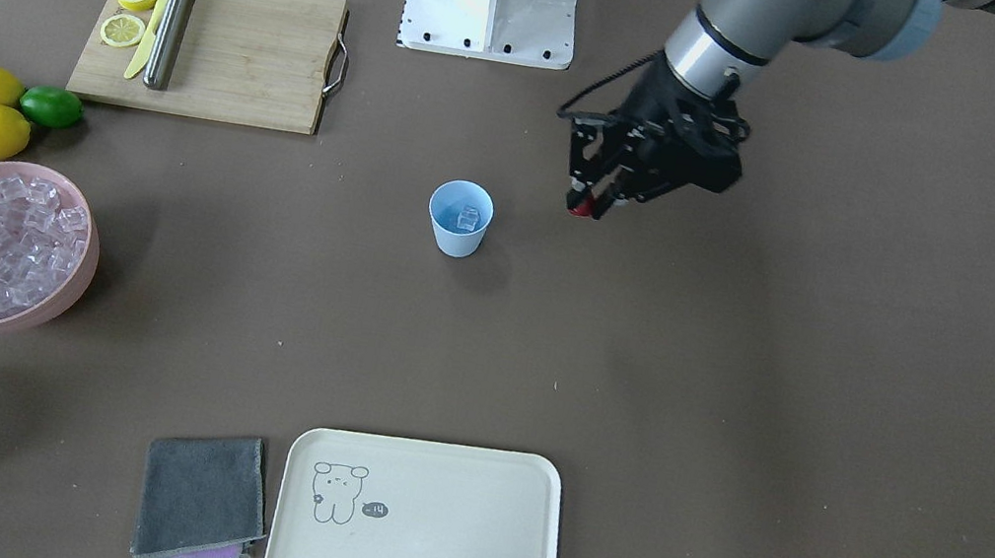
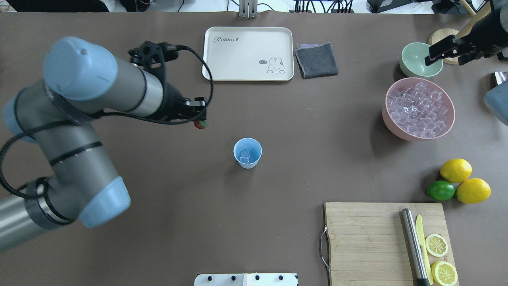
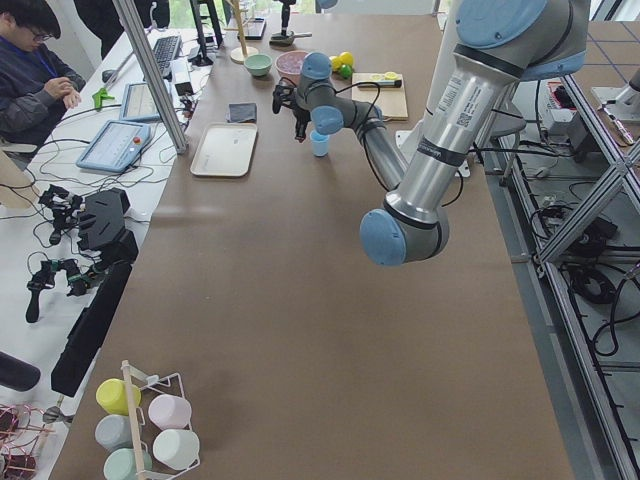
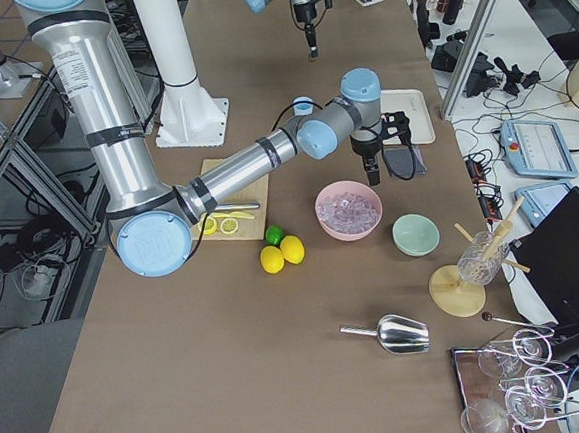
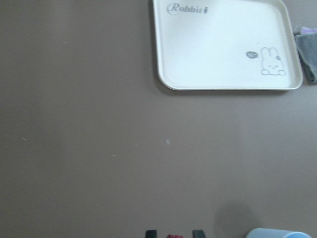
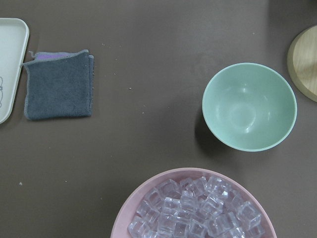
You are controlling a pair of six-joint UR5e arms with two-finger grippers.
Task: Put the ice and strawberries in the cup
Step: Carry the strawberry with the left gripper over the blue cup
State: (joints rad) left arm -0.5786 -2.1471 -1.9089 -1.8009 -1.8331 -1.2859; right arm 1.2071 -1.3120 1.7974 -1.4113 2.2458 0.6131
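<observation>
While pinching strawberry in left gripper, hovers short of cup. Would miss if opened now (right gripper: jaws unreadable).

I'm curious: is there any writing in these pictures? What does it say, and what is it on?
"Rabbit": cursive, in a corner of the cream tray.
Speech bubble beside the tray's rabbit drawing: too small to read.
Sticker on the right arm: too small to read.
</observation>
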